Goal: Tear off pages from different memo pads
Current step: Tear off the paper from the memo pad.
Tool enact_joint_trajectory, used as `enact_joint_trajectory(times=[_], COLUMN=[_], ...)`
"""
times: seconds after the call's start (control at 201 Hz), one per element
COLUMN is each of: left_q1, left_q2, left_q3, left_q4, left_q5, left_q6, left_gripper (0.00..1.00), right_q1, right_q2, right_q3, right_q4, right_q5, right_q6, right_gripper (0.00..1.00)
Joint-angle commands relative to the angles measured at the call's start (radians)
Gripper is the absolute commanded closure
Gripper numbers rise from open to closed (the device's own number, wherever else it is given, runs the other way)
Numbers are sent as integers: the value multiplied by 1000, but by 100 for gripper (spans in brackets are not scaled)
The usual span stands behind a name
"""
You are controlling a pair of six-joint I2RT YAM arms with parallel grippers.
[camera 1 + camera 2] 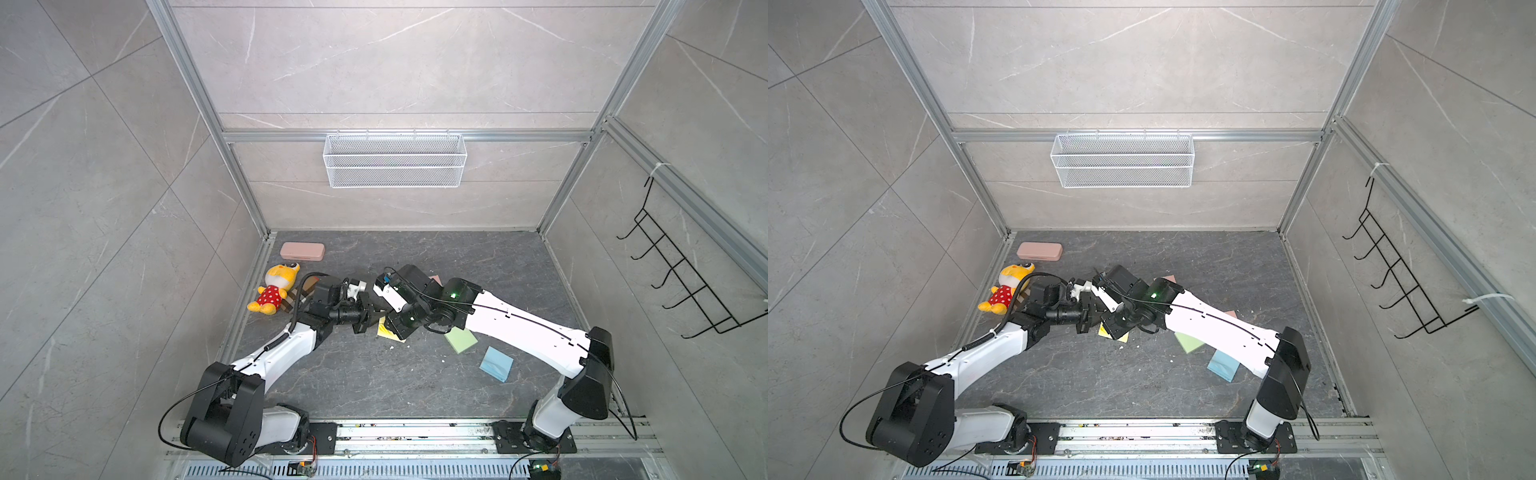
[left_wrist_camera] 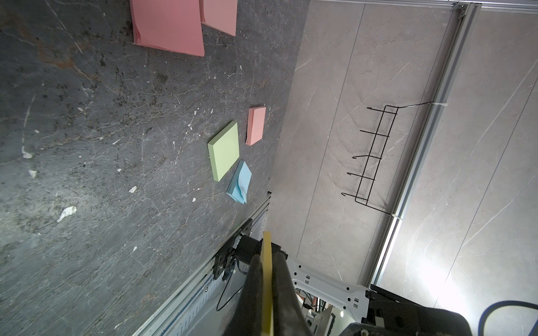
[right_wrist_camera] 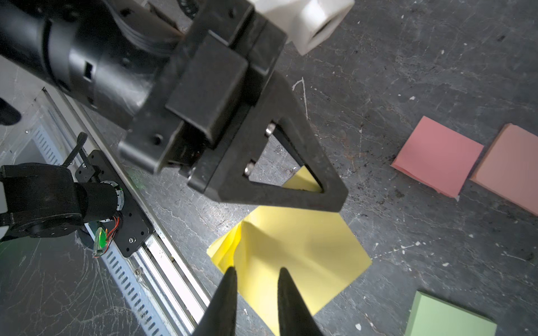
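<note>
- left gripper [image 2: 267, 255] is clamped on the yellow memo pad [image 3: 300, 256], out in the middle
- right gripper [image 3: 256, 275] hangs right over it, jaws a bit apart
- green pad [image 1: 461, 340] and blue pad [image 1: 496, 363] lie nearby
- mesh basket [image 1: 395, 176] hangs on the back wall; pink case [image 1: 302, 251] sits closed in the far-left corner

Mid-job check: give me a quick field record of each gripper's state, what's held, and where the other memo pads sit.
left gripper: shut on yellow square memo pad, clamped at one edge
right gripper: open, tips just over that pad's top page
green square memo pad: flat on dark stone table, untouched
blue square memo pad: beside the green one, top sheet crumpled
pink square pad, salmon square pad: side by side, away from both grippers
bystanders: pink rounded case, yellow plush toy, by left wall
</note>
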Motion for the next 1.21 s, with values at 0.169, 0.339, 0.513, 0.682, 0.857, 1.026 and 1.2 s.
enact_joint_trajectory(times=[0.169,0.339,0.513,0.682,0.857,1.026,1.2], left_q1=[1,1,-3,-4,-5,-5,-5], left_q2=[-33,-33,-30,-29,-27,-24,-24], left_q3=[5,6,20,26,34,39,46], left_q4=[25,22,21,16,12,10,10], left_q5=[23,22,22,20,23,23,25], left_q6=[5,7,8,7,7,7,8], left_gripper=[100,100,100,100,100,100,100], right_q1=[5,5,6,13,43,58,61], right_q2=[23,0,15,37,68,77,78], right_q3=[15,16,39,43,71,79,69], right_q4=[-1,9,-15,-19,-44,-60,-78], right_q5=[5,0,5,56,124,179,196], right_q6=[1,13,11,8,-6,-13,-28], right_gripper=[74,74,74,74,74,74,78])
